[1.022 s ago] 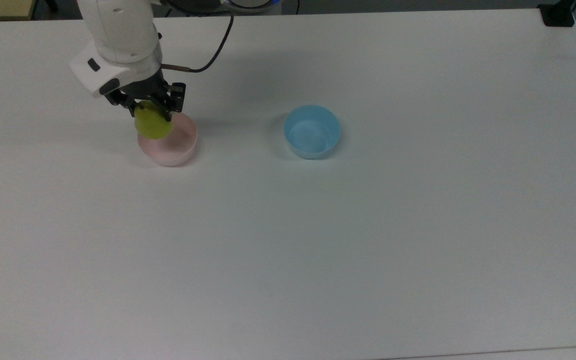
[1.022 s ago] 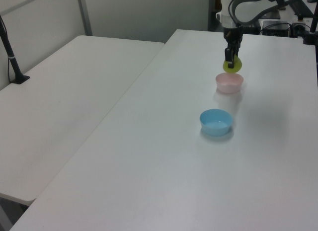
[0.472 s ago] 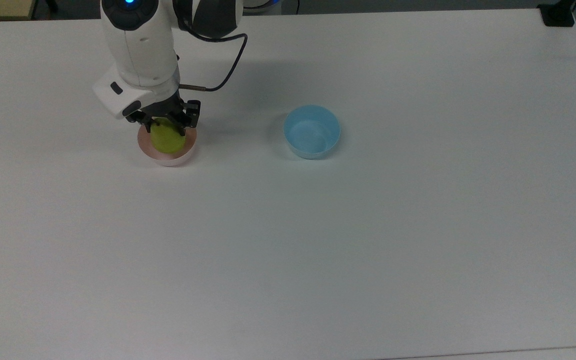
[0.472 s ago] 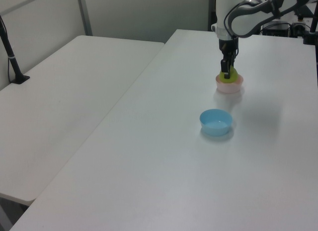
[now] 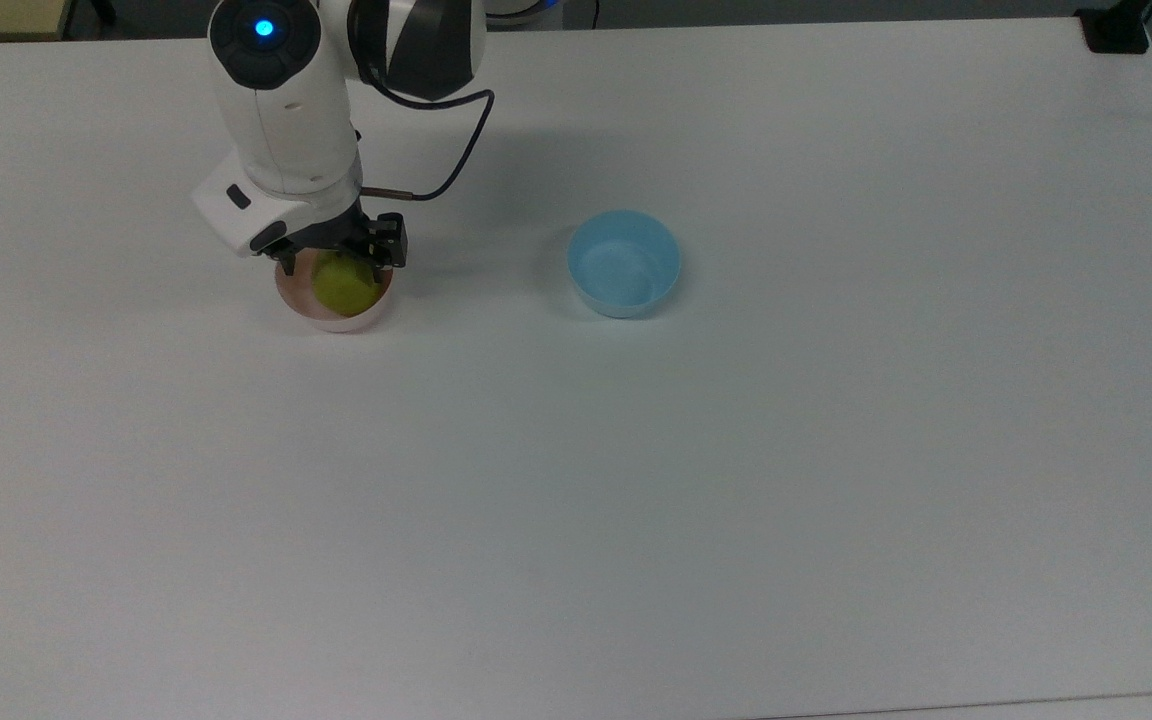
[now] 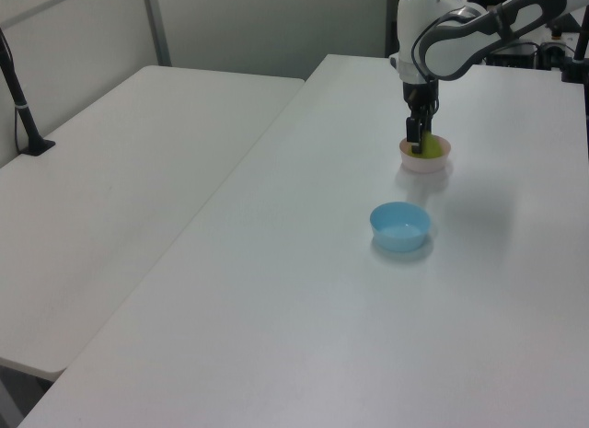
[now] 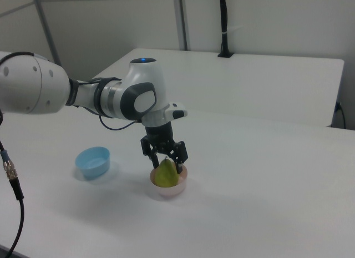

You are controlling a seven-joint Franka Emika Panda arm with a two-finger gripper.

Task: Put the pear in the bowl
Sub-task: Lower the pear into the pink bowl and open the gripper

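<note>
While its fingers stand apart, the claw (image 7: 166,161) straddles the pear (image 7: 165,175) in the bowl (image 7: 173,190).

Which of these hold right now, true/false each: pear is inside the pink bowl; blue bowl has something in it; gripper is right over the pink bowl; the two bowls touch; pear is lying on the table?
1. The pear is inside the pink bowl. True: it sits within the rim in the top view and the right view.
2. The blue bowl holds something. False: its inside is bare.
3. The gripper is directly above the pink bowl. True: its fingers straddle the top of the pear.
4. The two bowls touch. False: bare table lies between them.
5. The pear lies on the table. False: it is in the pink bowl.
</note>
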